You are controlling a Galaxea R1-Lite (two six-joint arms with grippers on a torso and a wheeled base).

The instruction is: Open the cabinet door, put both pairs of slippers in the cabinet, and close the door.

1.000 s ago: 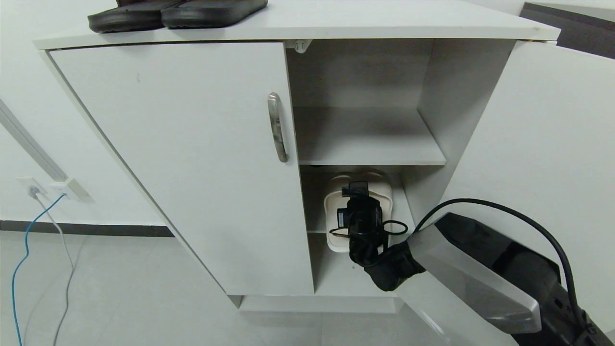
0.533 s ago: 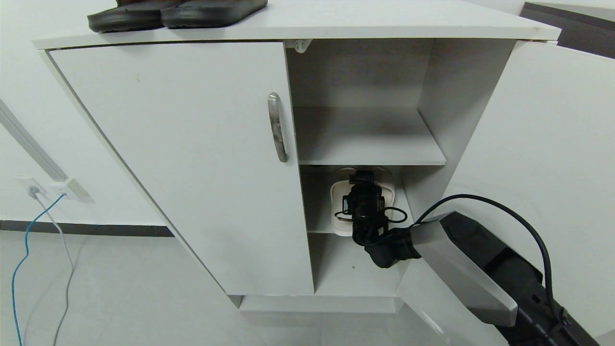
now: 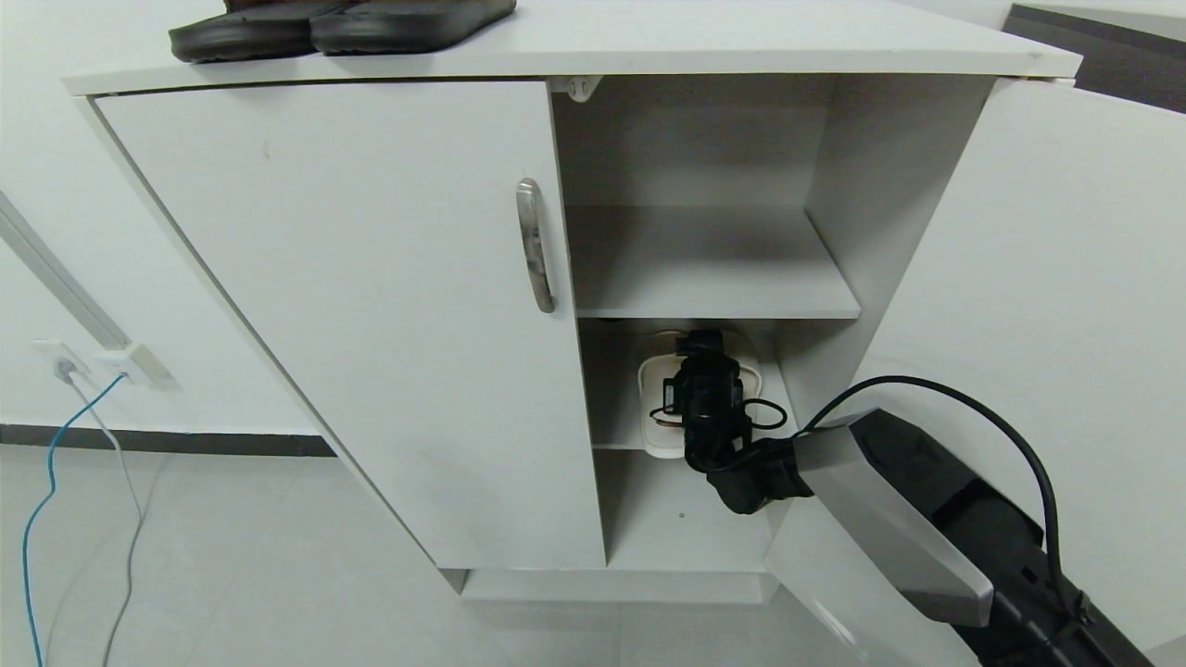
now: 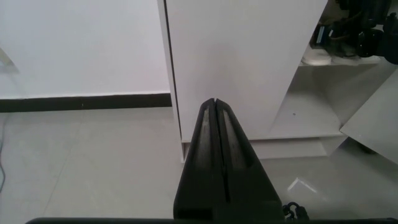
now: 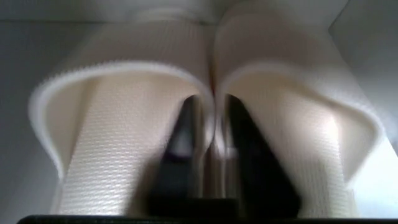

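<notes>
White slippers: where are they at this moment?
In the head view the white slippers are inside the cabinet's open right half, in the compartment under the upper shelf, just let go by the right gripper.

Matt white cabinet (image 3: 324,278), brushed-metal handle (image 3: 536,245), ribbed cream slippers (image 5: 118,143).

White wall (image 3: 37,139), dark skirting strip (image 3: 167,440) along base. Pale glossy tiled floor (image 3: 232,574). Wall socket (image 3: 139,366), blue cable (image 3: 48,459) trailing to floor.
</notes>
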